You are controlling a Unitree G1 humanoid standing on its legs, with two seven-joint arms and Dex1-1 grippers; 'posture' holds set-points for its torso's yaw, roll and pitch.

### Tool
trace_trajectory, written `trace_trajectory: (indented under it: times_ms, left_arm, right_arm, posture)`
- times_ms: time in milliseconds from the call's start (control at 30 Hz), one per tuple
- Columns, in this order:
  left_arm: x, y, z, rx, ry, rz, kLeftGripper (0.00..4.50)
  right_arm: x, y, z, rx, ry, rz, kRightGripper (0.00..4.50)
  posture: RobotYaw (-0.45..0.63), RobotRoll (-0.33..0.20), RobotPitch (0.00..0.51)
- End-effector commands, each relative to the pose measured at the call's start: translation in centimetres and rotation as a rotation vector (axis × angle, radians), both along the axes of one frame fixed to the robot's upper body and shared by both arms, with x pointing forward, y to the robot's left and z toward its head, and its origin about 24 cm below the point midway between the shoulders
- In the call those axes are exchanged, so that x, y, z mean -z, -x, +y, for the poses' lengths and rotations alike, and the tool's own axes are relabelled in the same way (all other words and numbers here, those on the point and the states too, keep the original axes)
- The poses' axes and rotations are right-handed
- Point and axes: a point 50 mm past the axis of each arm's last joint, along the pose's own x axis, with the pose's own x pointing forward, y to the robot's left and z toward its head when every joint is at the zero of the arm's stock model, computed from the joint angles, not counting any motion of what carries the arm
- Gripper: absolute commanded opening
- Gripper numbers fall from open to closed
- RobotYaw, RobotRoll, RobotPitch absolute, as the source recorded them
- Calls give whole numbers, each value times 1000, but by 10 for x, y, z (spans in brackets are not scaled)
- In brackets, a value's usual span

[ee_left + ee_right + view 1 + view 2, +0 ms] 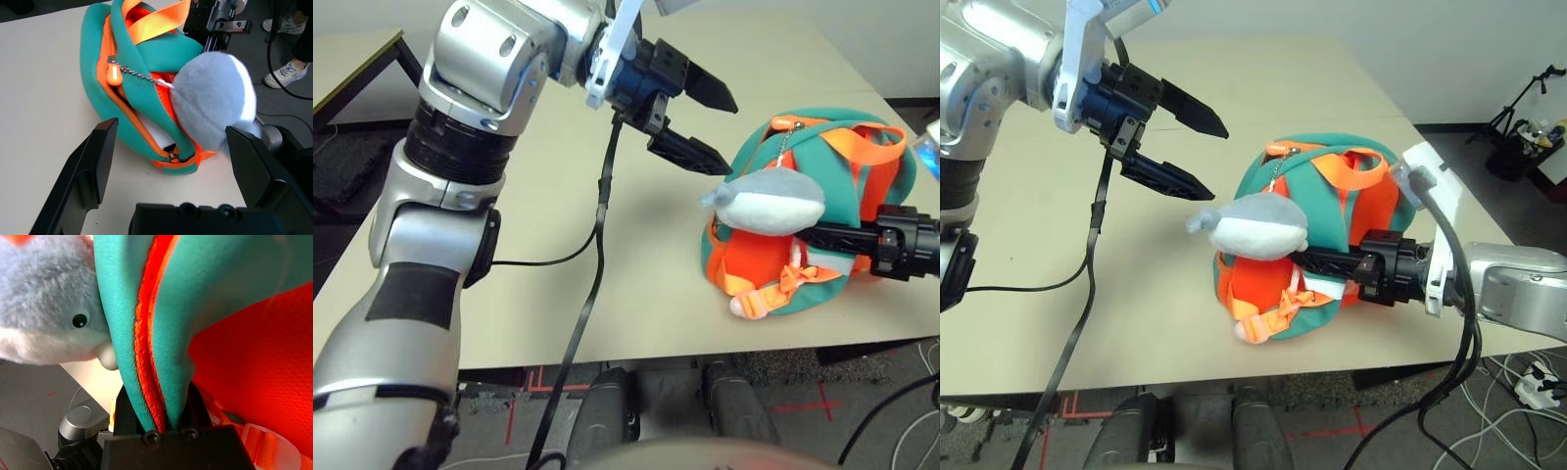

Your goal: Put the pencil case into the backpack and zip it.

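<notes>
Pencil case (155, 131) lies already inside the backpack (822, 147): in the left wrist view we see a flat white piece of it through the gap of the zipper, between the two orange-trimmed edges. So we judge the first half of the task as done. The backpack rests on the pale worktop (636, 225), toward the right side, with its grey plush whale (769, 201) hanging on a small chain over the front. The zipper is not closed; the opening stands apart along the side, and the orange zipper pull (113, 74) sits at one end of it, where the chain of the whale is attached. Our right tool (164, 423) is closed on a fold of the teal fabric and its orange trim, and we think it keeps the bag steady. Our left tool (690, 117) hovers above the worktop, just beside the backpack and not touching it, with its black fingers spread wide and nothing between them. What is left, in our judgement, is to catch the pull and draw it along the opening.
</notes>
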Motion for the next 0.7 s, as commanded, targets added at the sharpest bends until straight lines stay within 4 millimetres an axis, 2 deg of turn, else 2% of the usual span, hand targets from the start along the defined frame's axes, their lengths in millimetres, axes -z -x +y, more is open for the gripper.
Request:
trace_trajectory:
  times_ms: [33,400,700]
  left_arm:
    - [-2,4,-4,4,-14,-18,4500]
    - [-2,4,-6,-26,-10,-14,4500]
    - [1,-1,10,-77,-14,15,4500]
  right_arm:
    - [7,-5,-2,-7,14,31,206]
    - [17,-21,4,-31,-7,19,206]
    - [23,-33,10,-32,-18,-6,206]
  posture:
    - [-37,0,74]
    - [-22,0,39]
    - [-50,0,19]
